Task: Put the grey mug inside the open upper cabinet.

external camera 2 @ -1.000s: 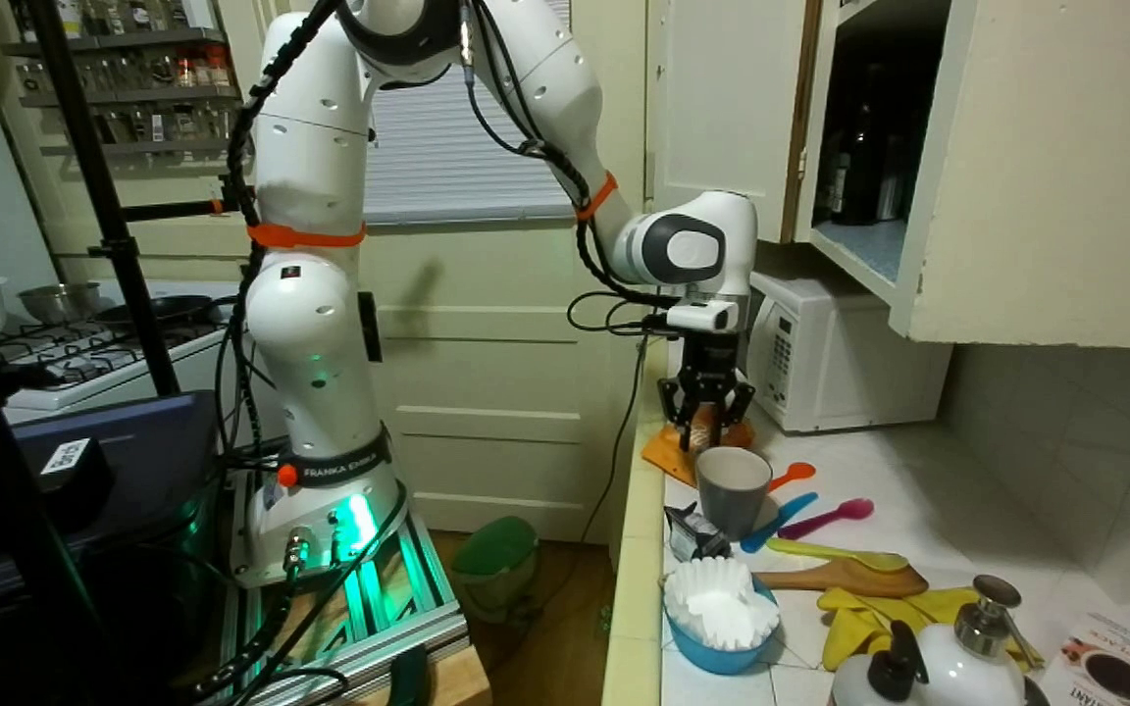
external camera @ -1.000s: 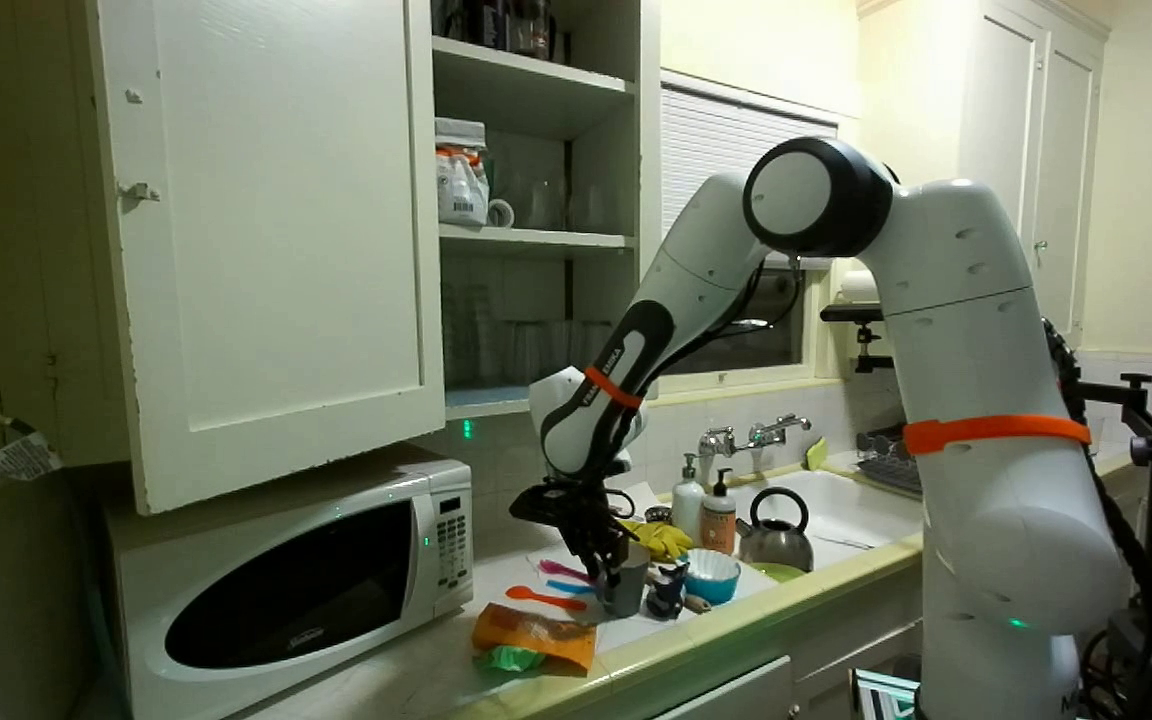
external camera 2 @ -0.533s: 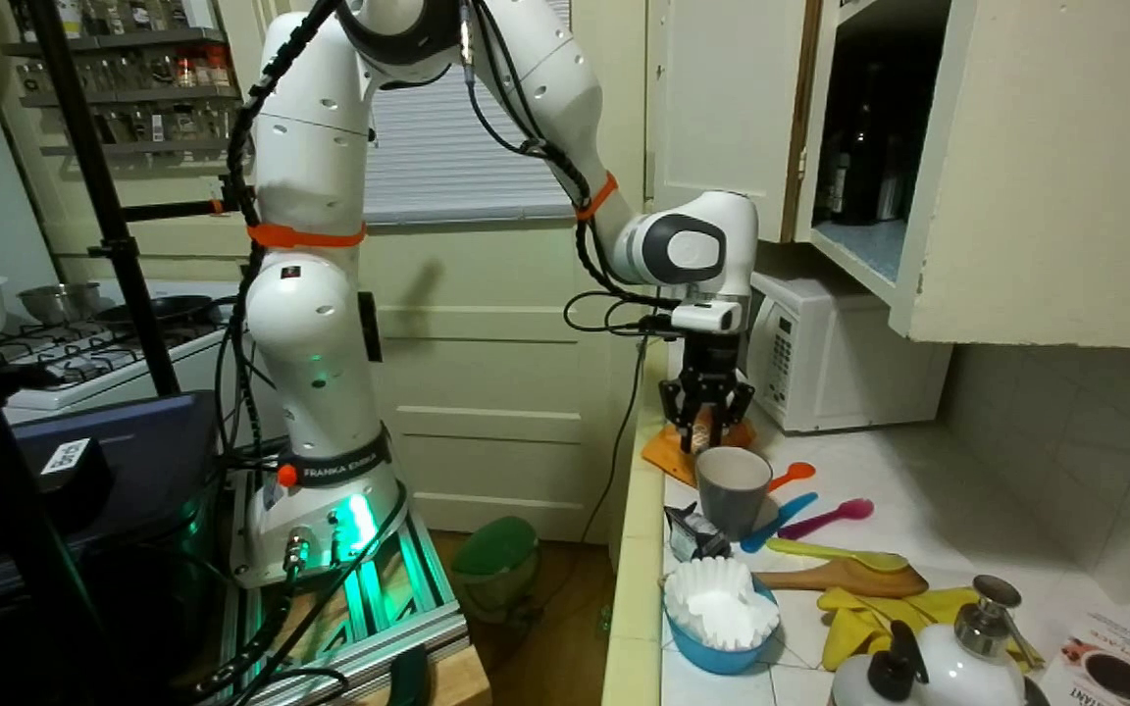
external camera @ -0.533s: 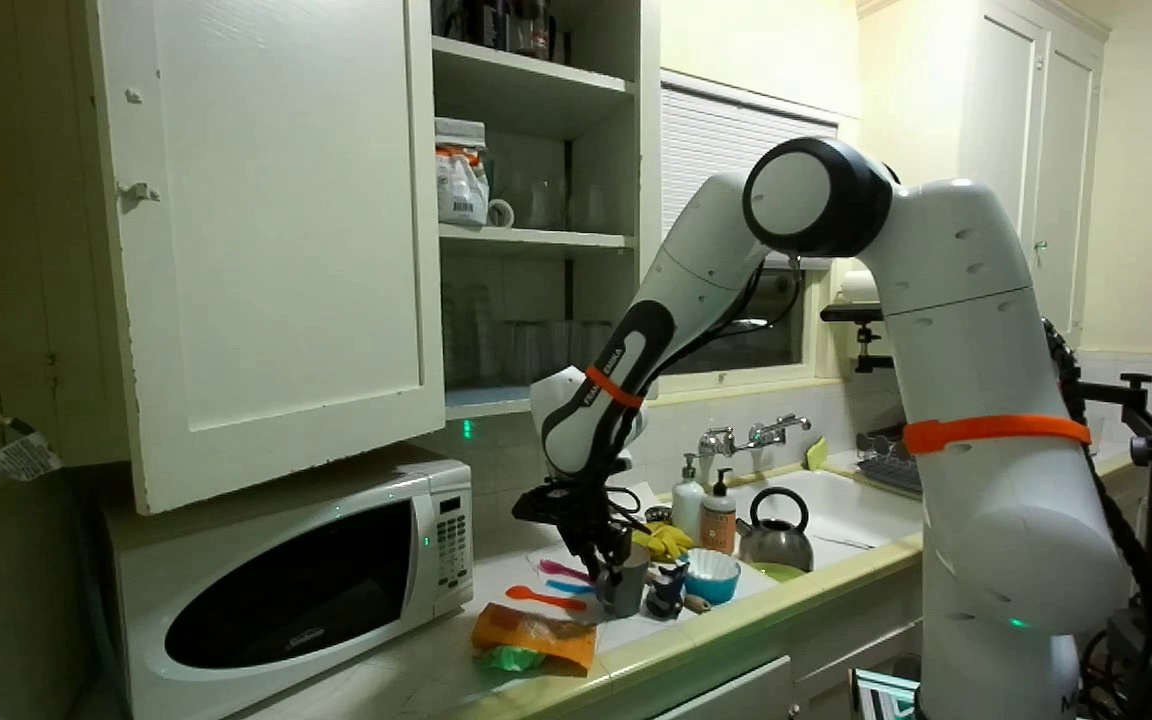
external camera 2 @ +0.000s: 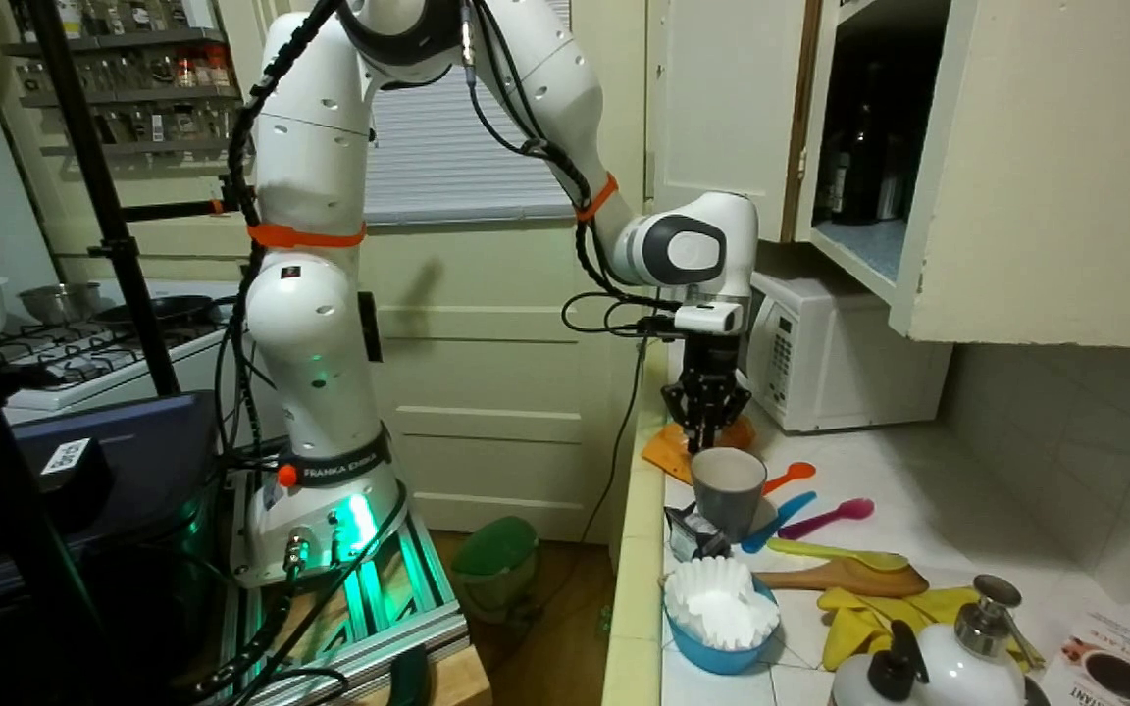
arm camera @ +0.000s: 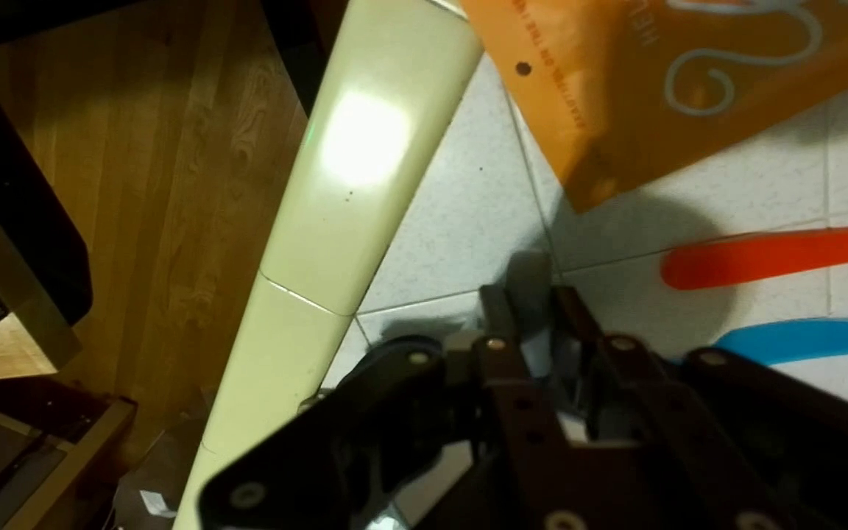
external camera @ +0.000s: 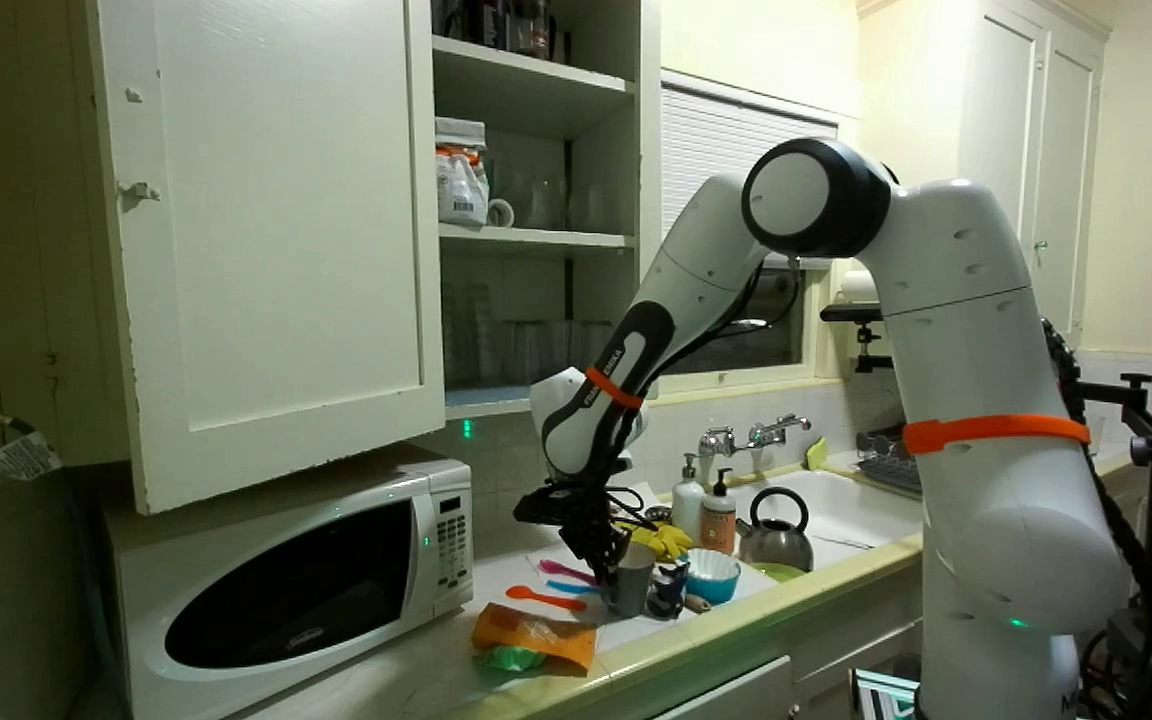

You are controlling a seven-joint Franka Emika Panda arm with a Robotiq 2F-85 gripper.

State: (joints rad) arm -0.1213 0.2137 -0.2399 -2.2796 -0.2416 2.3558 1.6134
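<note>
One gripper, with its two fingers narrow, held one mug near the counter's yellow edge; above stood one open cabinet.

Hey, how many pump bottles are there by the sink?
2. In an exterior view, the left one is a pale bottle; an orange-labelled bottle with a black pump shows just right of it, toward the kettle. Others could be hidden.

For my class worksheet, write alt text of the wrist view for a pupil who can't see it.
The black gripper is shut on what looks like the handle of the grey mug, above a white tiled counter. At right lie an orange packet, a red utensil and a blue utensil; wooden floor shows at left.
</note>
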